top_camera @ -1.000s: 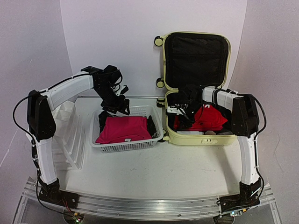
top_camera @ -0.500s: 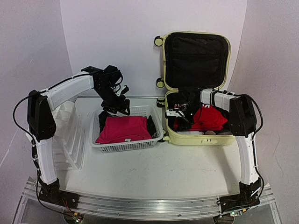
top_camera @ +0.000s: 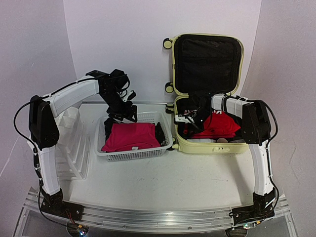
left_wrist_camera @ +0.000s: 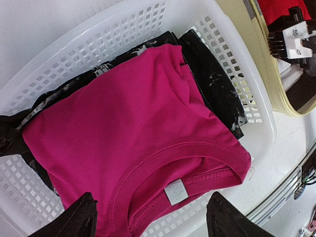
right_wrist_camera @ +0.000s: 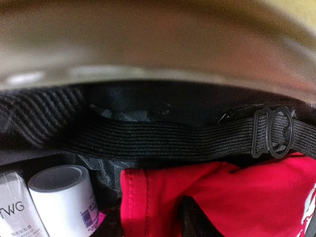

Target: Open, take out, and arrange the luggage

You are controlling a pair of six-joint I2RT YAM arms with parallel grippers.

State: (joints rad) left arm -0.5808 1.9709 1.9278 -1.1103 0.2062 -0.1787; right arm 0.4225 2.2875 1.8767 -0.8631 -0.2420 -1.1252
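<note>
The pale yellow luggage (top_camera: 207, 146) lies open at the right, its black-lined lid (top_camera: 207, 61) upright. Inside are a red garment (top_camera: 219, 126), dark clothes and white tubes (right_wrist_camera: 64, 197). My right gripper (top_camera: 190, 118) reaches into the shell. In the right wrist view its fingers (right_wrist_camera: 197, 222) are closing on a fold of the red garment (right_wrist_camera: 237, 197) below a black elastic strap (right_wrist_camera: 163, 138). My left gripper (top_camera: 123, 116) hangs open over the white mesh basket (top_camera: 133, 154). That basket holds a pink shirt (left_wrist_camera: 133, 128) on top of a black garment (left_wrist_camera: 217, 94).
A white drawer organiser (top_camera: 74, 143) stands at the left of the table beside the basket. The basket's right end nearly touches the luggage's left wall (left_wrist_camera: 261, 64). Bare table stretches in front of both, toward the arm bases.
My right gripper's jaws have narrowed onto the red garment, and the cloth has bunched slightly to the left. The left arm has held still over the basket.
</note>
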